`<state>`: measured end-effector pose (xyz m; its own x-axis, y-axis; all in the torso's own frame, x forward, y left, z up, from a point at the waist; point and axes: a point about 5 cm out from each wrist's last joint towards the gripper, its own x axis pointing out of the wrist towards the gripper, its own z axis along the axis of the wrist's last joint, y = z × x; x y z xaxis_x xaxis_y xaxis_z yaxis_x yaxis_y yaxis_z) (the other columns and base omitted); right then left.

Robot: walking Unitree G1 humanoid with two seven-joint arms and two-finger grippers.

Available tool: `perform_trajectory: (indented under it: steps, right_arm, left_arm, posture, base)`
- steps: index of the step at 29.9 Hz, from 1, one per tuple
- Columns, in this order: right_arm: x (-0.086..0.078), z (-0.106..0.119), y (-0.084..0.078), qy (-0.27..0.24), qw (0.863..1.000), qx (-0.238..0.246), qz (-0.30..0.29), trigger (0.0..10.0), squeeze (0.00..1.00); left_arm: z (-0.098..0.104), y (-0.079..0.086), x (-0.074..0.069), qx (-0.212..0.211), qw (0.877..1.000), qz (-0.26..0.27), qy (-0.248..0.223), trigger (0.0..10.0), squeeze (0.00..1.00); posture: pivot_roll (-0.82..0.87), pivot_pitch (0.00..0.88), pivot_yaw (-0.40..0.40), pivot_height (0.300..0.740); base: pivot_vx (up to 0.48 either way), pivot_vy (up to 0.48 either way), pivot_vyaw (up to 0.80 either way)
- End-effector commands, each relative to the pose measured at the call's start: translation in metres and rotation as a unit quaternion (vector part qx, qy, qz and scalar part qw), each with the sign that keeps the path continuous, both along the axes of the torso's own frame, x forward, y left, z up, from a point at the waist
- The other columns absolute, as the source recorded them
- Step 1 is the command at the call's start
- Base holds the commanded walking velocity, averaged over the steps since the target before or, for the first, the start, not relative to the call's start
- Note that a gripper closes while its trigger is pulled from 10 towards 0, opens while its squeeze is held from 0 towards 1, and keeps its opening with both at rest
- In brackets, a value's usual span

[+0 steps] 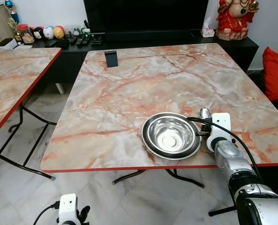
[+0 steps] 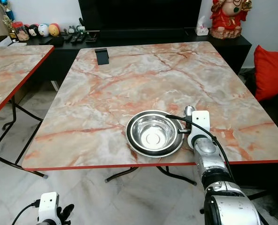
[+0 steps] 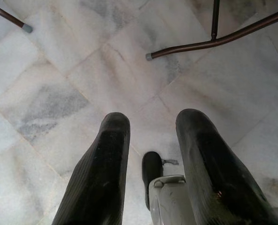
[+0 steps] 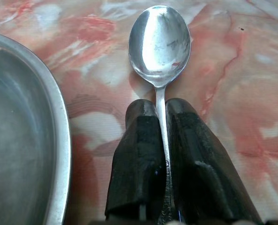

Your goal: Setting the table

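A steel bowl (image 1: 171, 132) sits inside a steel plate (image 1: 150, 143) near the front edge of the marble table (image 1: 129, 84). Just right of the plate, my right gripper (image 4: 160, 110) is shut on the handle of a metal spoon (image 4: 159, 40), whose bowl points away from me, low over the tabletop. The spoon's bowl (image 1: 205, 113) peeks out beyond the white wrist. My left gripper (image 3: 150, 129) hangs low over the floor, open with nothing between its fingers.
A second marble table (image 1: 12, 75) stands to the left. A small black stand (image 1: 111, 58) is at the far edge of my table. Behind are a black TV console (image 1: 143, 40) with figurines and a red statue (image 1: 235, 18). A red cushion (image 1: 276, 72) lies right.
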<state>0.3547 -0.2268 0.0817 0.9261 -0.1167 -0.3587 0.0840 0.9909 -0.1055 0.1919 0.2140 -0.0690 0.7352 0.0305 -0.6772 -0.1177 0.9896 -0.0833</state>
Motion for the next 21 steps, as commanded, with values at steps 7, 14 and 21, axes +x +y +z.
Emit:
perform_trajectory:
  steps: [7, 14, 21]
  right_arm:
    - [0.0012, 0.0005, 0.0001, 0.002, 1.000, 0.002, -0.003, 10.0, 0.00]
    - [0.0011, 0.0000, 0.0004, 0.003, 1.000, 0.005, -0.003, 10.0, 0.31]
    - [0.0010, -0.0003, 0.0004, 0.004, 1.000, 0.006, -0.003, 10.0, 0.30]
  left_arm:
    - [0.0007, 0.0046, -0.0005, 0.010, 1.000, -0.008, 0.003, 10.0, 0.00]
    - [0.0003, 0.0045, -0.0009, 0.010, 1.000, -0.008, 0.005, 10.0, 0.00]
    - [0.0009, 0.0030, 0.0009, 0.010, 1.000, -0.009, 0.003, 10.0, 0.00]
  posture:
    - [-0.06, 0.000, 0.086, 0.740]
    - [-0.06, 0.000, 0.088, 0.740]
    - [-0.07, 0.000, 0.088, 0.740]
  base:
    - [0.000, 0.000, 0.00]
    - [0.000, 0.000, 0.00]
    - [0.000, 0.000, 0.00]
